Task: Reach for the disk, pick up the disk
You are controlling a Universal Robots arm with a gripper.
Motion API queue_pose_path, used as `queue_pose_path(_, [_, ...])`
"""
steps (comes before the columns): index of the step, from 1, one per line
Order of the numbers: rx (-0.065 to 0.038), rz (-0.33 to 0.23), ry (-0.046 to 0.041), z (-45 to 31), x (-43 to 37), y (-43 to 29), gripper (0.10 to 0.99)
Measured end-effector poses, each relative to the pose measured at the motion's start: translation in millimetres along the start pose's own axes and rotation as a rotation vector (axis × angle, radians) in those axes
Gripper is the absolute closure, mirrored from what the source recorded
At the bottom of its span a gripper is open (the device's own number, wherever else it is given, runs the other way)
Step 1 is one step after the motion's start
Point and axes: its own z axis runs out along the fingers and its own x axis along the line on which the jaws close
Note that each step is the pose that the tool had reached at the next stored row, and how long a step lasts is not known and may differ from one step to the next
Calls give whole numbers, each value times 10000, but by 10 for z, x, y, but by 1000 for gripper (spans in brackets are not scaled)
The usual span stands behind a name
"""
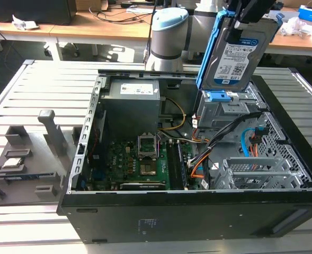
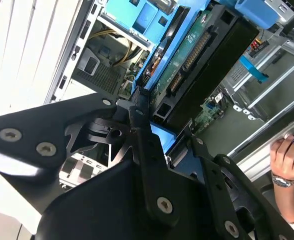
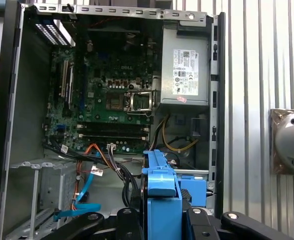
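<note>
The disk (image 1: pixel 239 55), a silver hard drive with a white-and-blue label in a bright blue bracket, hangs upright above the back right corner of the open computer case (image 1: pixel 187 217). My gripper (image 1: pixel 247 16) is shut on its upper end. In the second wrist view the black fingers (image 2: pixel 143 137) clamp both sides of the disk (image 2: pixel 186 57), whose green circuit side shows. The first wrist view looks down the blue bracket edge of the disk (image 3: pixel 161 182) between the fingers (image 3: pixel 194 216), with the case interior below.
Under the disk stands the grey drive cage (image 1: pixel 224 114) with a blue latch. The case holds a motherboard (image 1: pixel 140 164), a power supply (image 1: pixel 132 106) and cables. A grey fixture (image 1: pixel 26 159) with a processor chip lies at the exterior view's left. A person's hand (image 2: pixel 286 155) shows beside the case.
</note>
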Motion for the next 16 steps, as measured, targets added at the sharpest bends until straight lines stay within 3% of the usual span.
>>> queue_pose_path(16, [0, 0, 0, 0, 203, 7, 722])
